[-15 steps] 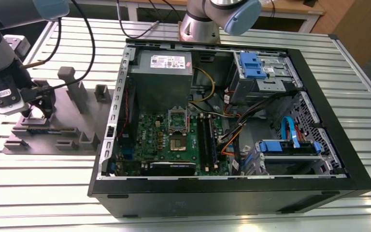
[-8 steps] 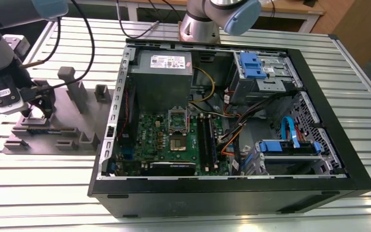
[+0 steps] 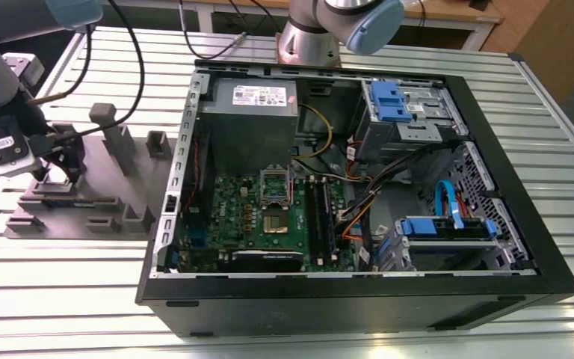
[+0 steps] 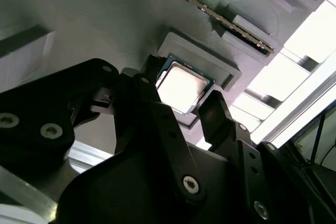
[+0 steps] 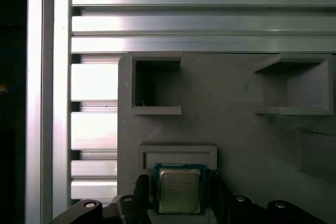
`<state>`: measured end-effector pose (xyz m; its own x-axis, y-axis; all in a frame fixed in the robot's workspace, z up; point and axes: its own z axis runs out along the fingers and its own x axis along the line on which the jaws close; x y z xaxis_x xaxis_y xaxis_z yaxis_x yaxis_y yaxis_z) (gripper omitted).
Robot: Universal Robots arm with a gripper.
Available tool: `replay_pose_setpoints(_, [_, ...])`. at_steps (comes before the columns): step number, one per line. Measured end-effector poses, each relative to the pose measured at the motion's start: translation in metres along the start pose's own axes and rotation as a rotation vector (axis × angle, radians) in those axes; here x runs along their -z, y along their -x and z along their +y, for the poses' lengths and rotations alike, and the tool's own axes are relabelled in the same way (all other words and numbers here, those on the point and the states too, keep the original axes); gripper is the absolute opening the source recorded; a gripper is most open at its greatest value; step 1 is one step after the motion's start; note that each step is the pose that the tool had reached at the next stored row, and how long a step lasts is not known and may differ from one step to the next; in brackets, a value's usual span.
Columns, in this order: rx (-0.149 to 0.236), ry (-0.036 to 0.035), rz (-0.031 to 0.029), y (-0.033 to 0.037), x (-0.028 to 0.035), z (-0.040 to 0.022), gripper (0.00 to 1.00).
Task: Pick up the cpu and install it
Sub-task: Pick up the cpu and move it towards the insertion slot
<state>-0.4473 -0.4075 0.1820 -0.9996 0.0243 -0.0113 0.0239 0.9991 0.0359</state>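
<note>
Over the holder [image 5: 236,129], claw [image 5: 178,182] straddles cpu [image 5: 179,195], print illegible.

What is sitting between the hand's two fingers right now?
The cpu, lying flat in a recess of the grey holder; both wrist views show one finger of the hand on either side of it.

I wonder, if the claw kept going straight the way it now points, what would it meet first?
Most likely the cpu, lying in its recess in the grey holder directly ahead of the claw; the gap between them is unclear.
</note>
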Motion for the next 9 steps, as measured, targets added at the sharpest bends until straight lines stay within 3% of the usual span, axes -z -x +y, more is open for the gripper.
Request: replay_pose_setpoints(9, [0.000, 0.0002, -0.0025, -0.0013, 0.0005, 0.0003, 0.58])
